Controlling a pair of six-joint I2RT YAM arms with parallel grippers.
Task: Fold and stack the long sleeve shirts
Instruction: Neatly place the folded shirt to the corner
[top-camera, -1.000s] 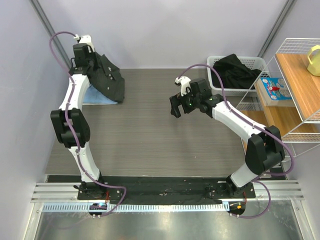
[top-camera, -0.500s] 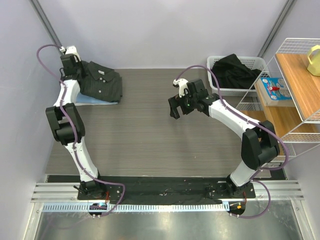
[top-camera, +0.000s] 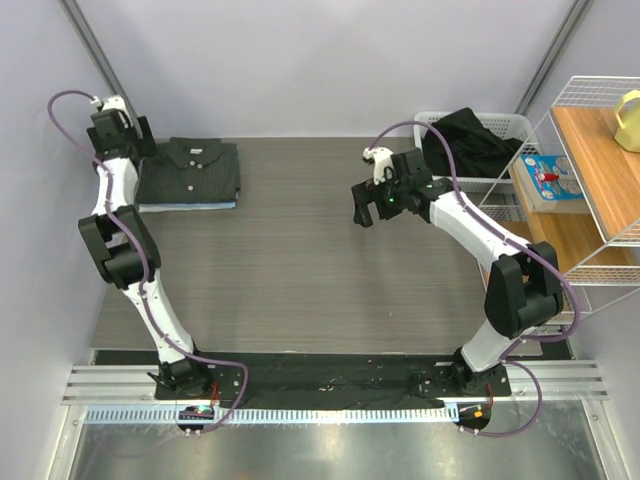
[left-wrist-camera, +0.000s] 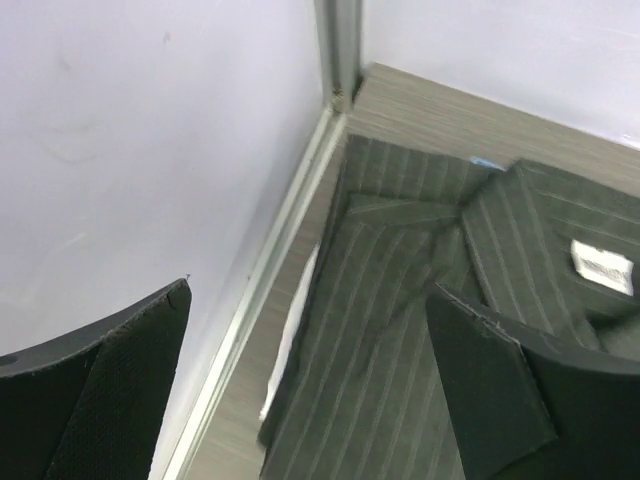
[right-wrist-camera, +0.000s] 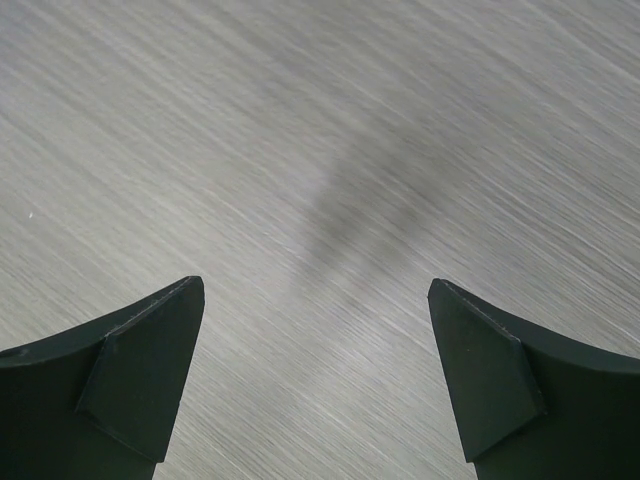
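Observation:
The black pinstriped long sleeve shirt (top-camera: 190, 172) lies folded at the table's far left, collar up, on top of the light blue shirt (top-camera: 190, 206), of which only a thin front edge shows. My left gripper (top-camera: 128, 140) hangs open at the far left corner beside the wall, just left of the stack and holding nothing. In the left wrist view the pinstriped shirt (left-wrist-camera: 400, 300) lies below the open left gripper (left-wrist-camera: 310, 290), with a pale sliver of the blue shirt (left-wrist-camera: 292, 340) at its edge. My right gripper (top-camera: 362, 212) hovers open over bare table (right-wrist-camera: 320, 150), its jaws (right-wrist-camera: 315, 287) empty.
A white laundry basket (top-camera: 500, 125) at the back right holds a dark garment (top-camera: 465, 140). A wire shelf (top-camera: 590, 200) stands at the right with a yellow jug (top-camera: 628, 120) and a blue box (top-camera: 550, 175). The wall (left-wrist-camera: 150, 150) runs close by the left gripper.
My left gripper has opened and let go of the pinstriped shirt, which now lies flat on the blue one. The left arm pulled back into the corner. The right arm shifted slightly right.

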